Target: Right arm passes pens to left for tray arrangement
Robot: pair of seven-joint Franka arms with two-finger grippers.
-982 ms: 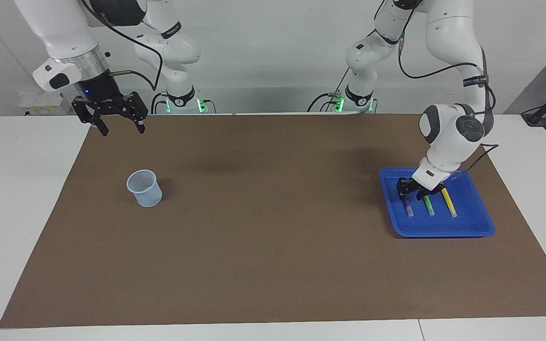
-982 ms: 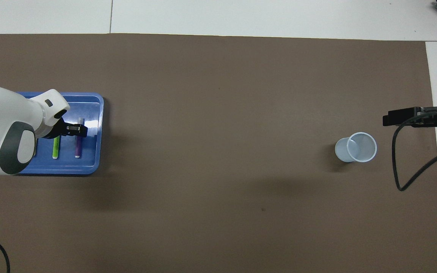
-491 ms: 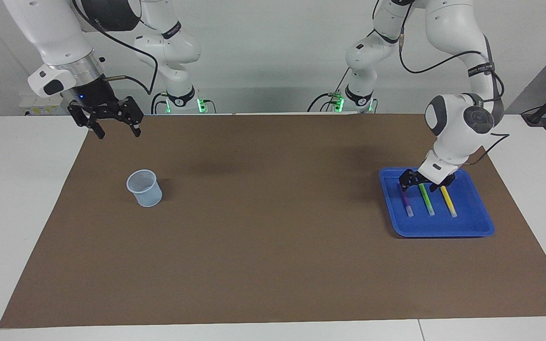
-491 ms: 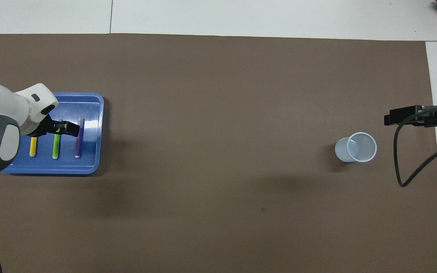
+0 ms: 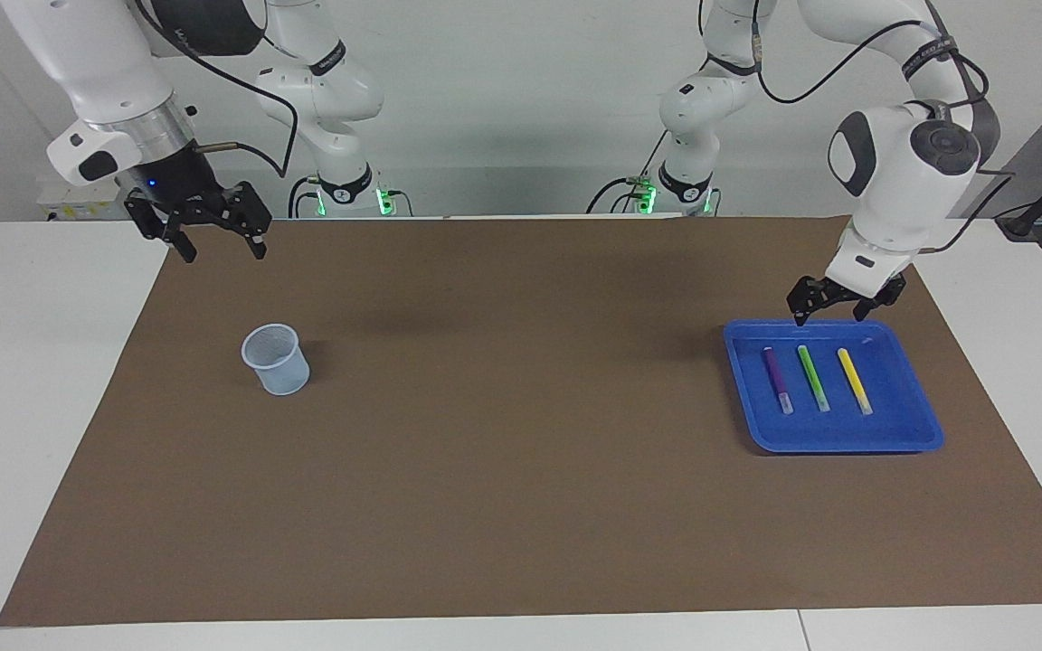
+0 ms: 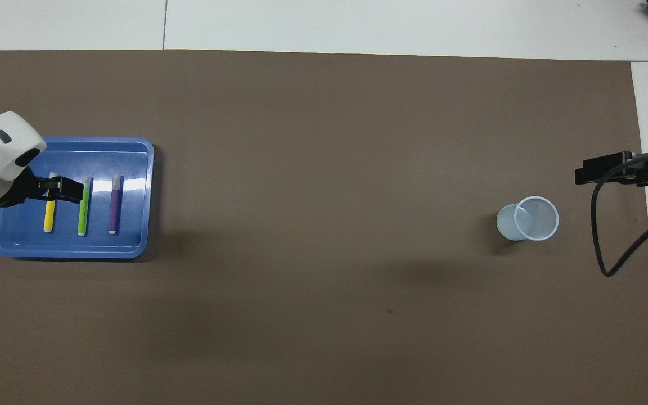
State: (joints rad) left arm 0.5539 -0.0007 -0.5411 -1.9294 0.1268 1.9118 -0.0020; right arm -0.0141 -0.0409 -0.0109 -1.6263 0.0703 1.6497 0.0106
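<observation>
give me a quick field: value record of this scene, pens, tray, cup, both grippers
tray: blue tray, toward the left arm's end of the table
pens: purple pen, green pen, yellow pen, side by side in the tray, apart
cup: pale cup, upright, toward the right arm's end
left gripper: jaws open, empty, raised over the pens in the tray
right gripper: jaws open, empty, waiting
</observation>
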